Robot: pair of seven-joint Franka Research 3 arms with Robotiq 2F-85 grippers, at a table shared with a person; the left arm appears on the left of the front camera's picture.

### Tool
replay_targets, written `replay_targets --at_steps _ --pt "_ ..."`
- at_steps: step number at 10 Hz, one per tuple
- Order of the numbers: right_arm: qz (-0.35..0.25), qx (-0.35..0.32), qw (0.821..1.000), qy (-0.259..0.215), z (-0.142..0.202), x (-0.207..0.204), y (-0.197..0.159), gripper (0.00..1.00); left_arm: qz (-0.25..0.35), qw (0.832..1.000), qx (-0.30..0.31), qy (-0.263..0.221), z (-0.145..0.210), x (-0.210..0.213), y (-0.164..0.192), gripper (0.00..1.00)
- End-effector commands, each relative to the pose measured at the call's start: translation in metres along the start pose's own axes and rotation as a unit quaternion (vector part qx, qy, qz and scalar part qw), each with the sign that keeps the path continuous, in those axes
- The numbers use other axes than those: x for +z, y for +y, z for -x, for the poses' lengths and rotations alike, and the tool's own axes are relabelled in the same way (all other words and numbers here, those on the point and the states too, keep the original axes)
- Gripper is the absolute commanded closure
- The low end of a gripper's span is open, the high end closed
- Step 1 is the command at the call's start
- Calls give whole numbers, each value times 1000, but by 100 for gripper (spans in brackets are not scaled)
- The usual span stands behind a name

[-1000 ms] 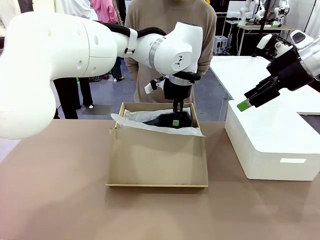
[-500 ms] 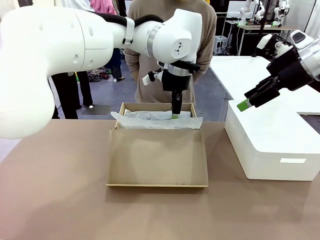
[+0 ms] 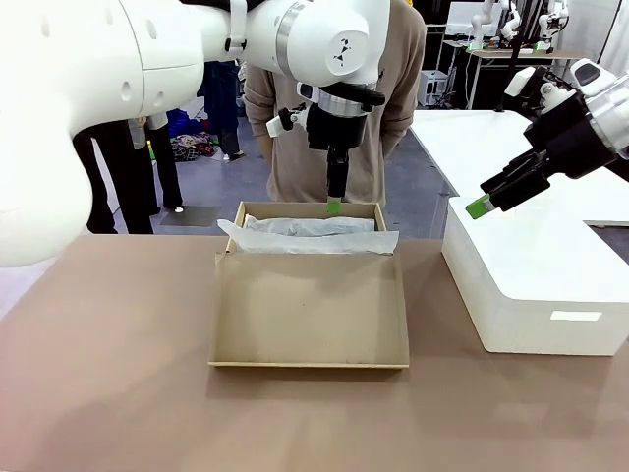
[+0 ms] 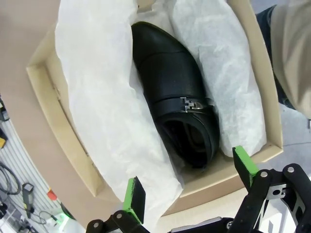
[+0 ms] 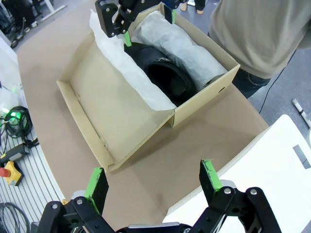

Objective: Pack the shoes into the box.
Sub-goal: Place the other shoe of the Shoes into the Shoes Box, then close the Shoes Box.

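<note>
The brown cardboard box (image 3: 309,317) stands mid-table with its flap lid folded down toward me. In the left wrist view a shiny black shoe (image 4: 177,109) with a small metal buckle lies in the box (image 4: 48,107) between folds of white tissue paper (image 4: 102,111). The paper covers the rest of the inside. My left gripper (image 3: 334,202) hangs open above the box's far end, holding nothing, its green pads (image 4: 133,194) wide apart over the shoe's heel. My right gripper (image 3: 482,203) is open and holds nothing, up above the white box. It looks down on the shoe (image 5: 165,73).
A large white rounded box (image 3: 536,285) sits on the table at the right. A person in a tan sweater (image 3: 393,88) stands just behind the cardboard box. Bare brown tabletop (image 3: 108,354) lies to the left and in front.
My left gripper opened, let go of the shoe and rose straight up out of the box. The shoe now lies low between the tissue folds. The right arm has not moved.
</note>
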State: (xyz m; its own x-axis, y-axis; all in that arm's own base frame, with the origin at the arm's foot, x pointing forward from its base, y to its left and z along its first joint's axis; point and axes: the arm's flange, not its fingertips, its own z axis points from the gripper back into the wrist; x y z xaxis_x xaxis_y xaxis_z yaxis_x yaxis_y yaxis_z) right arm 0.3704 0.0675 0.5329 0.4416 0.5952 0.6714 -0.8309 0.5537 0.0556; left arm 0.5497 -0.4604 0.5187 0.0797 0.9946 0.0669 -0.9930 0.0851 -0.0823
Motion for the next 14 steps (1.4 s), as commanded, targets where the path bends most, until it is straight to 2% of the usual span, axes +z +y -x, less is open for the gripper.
replay_targets --at_steps 1,11,12,14 --pt "-7 4 1000 -13 -1 -1 -3 0 -4 1000 6 -3 3 -3 3 0" --pt "-7 4 1000 -13 -1 -1 -3 0 -4 1000 6 -3 3 -3 3 0" --pt "-7 4 1000 -13 -1 -1 -3 0 0 1000 -3 1 4 -5 0 0" --pt "-7 4 1000 -13 -1 -1 -3 0 33 997 -72 -21 -17 21 10 0"
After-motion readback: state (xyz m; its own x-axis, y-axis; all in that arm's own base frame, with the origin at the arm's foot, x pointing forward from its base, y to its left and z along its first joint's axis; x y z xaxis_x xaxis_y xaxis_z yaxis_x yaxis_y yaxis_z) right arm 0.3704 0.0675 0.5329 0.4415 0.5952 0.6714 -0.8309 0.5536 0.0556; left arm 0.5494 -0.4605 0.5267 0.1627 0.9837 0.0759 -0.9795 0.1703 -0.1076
